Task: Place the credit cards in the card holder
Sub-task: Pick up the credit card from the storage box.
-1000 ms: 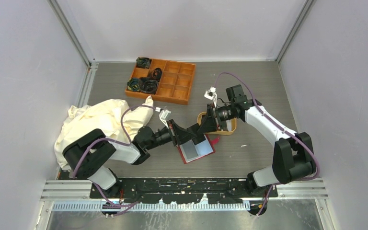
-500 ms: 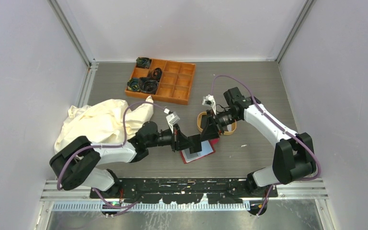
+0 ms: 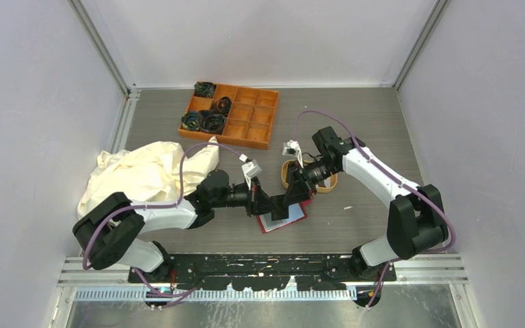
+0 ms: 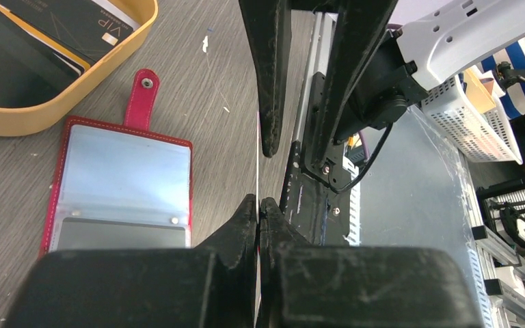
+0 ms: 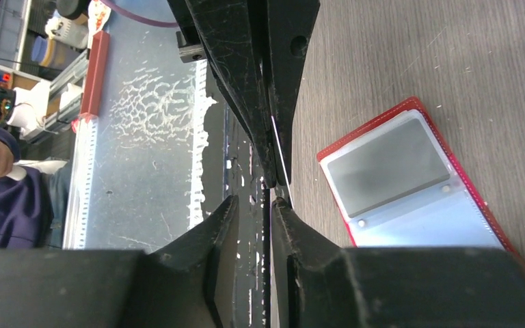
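**Card Hand-Over Above the Holder**

I judge the thin, pale-edged credit card (image 4: 257,164) light, stiff and slippery, so I grip its flat faces. At frame centre the left end effector (image 4: 260,205) pinches it edge-on. The right end effector (image 5: 268,201) meets it tip-to-tip, narrowly spread. The red leather-like folding card holder (image 4: 119,171) lies open on the counter, below both end effectors.

walls (image 3: 260,34): plain white | tabletop (image 3: 369,116): grey wood-grain | corner posts (image 3: 102,51): metal

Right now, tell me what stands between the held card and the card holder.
Nothing visible does. The card is pinched edge-on in the left gripper, and the card holder lies open on the table below it. The right gripper, jaws slightly apart, sits on the card's other side, above the holder.
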